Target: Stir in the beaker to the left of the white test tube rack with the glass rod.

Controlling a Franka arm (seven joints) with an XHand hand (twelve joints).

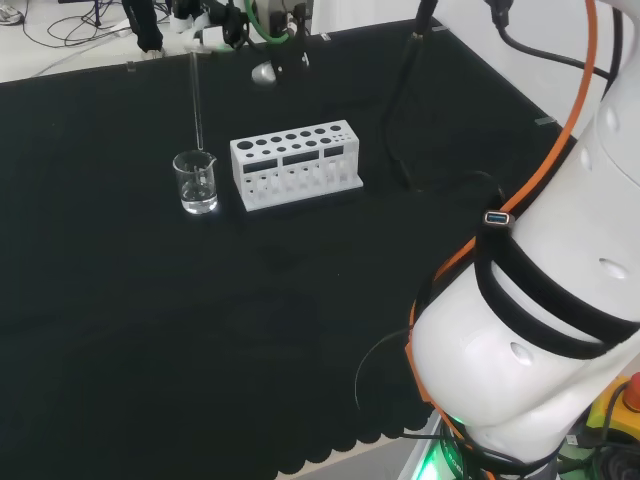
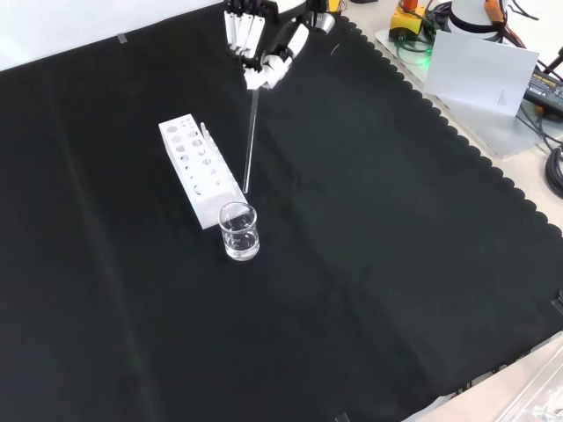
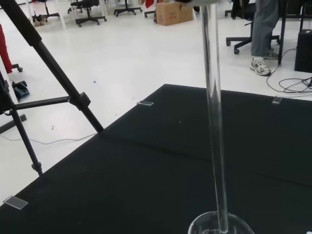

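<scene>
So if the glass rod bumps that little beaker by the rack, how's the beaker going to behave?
The beaker looks small, thin-walled and nearly empty, so it is probably light and would slide or tip on the black cloth. It is clear glass or plastic, so likely fragile. The glass rod in the robot hand looks stiff and won't give.

No readable text, nos. or signs anywhere — the beaker beside the white rack carries marks too faint to read.
</scene>
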